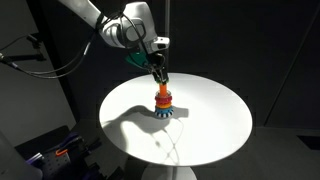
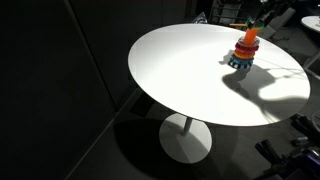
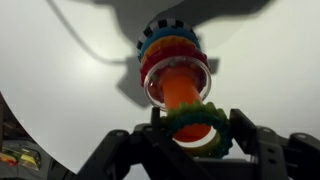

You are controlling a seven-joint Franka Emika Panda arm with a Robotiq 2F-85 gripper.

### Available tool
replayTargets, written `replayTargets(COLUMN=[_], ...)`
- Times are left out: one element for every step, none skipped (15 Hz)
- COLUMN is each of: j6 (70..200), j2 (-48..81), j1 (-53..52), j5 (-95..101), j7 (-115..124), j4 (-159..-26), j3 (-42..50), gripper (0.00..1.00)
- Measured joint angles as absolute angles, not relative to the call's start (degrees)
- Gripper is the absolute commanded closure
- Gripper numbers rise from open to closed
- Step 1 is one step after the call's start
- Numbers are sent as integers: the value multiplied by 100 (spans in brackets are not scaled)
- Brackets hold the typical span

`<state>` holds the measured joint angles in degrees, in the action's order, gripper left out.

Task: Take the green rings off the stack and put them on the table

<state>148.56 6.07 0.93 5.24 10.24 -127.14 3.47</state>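
The stack (image 1: 164, 103) stands near the middle of the round white table (image 1: 205, 135), with a blue-and-white base, coloured rings and an orange cone on top. It also shows in an exterior view (image 2: 244, 48) and in the wrist view (image 3: 172, 62). My gripper (image 1: 160, 78) hangs straight above it. In the wrist view my gripper (image 3: 200, 130) is shut on a green ring (image 3: 212, 128) with a knobbly rim. The ring still encircles the tip of the orange cone (image 3: 180, 90). No other green ring shows lower in the stack.
The table (image 2: 190, 85) stands on a white pedestal (image 2: 186, 140) in dark surroundings. A thin cable's shadow trails over the tabletop in front of the stack. Dark equipment (image 1: 55, 150) sits on the floor beside the table.
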Motion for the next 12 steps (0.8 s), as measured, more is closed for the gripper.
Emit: replayTargets(j6=[14832, 14807, 14780, 14754, 14725, 14695, 14668, 14645, 14631, 14618, 14607, 14598], j2=[527, 446, 373, 304, 244, 200, 161, 131, 115, 114, 115, 116], j1=[86, 78, 72, 69, 66, 64, 59, 49, 41, 33, 16, 0], j5=[525, 525, 525, 525, 525, 525, 525, 525, 525, 524, 520, 510], j7=[1026, 1026, 1026, 1026, 1026, 1026, 1026, 1026, 1026, 1026, 1023, 1015], j4=[-12748, -12786, -12822, -12864, -12910, -12946, -12985, -13028, -13069, -13102, -13146, -13189], j3=[344, 338, 328, 311, 292, 267, 241, 215, 186, 155, 128, 104], gripper=[56, 56, 56, 56, 56, 56, 56, 56, 56, 56, 56, 56])
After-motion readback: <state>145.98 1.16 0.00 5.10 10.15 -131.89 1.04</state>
